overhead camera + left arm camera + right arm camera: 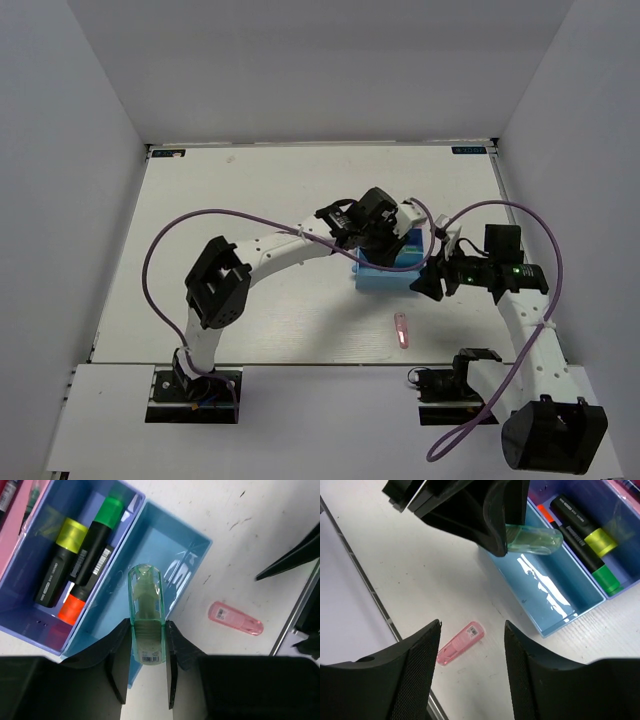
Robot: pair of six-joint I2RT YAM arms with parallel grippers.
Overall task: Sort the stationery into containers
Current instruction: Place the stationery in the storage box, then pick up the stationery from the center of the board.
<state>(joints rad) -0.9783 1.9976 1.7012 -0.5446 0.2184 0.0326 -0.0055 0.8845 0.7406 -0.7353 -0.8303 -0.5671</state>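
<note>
My left gripper [146, 630] is shut on the pale green stick [145, 610] and holds it above the light blue tray [192, 542], which has nothing in it. The stick also shows in the right wrist view [535, 538]. The dark blue tray [25, 580] holds black highlighters with yellow [62, 560], green [100, 535] and orange ends. The pink tray [20, 515] is at the edge. The pink clip [235, 618] lies on the table, also seen from above [402, 330] and in the right wrist view [461, 642]. My right gripper [472, 635] is open above the clip.
In the top view the trays [385, 275] sit mid-table under the left gripper [375, 235], with the right gripper [432, 278] close beside them. White walls surround the table. A metal rail [370, 600] runs along the table's near edge.
</note>
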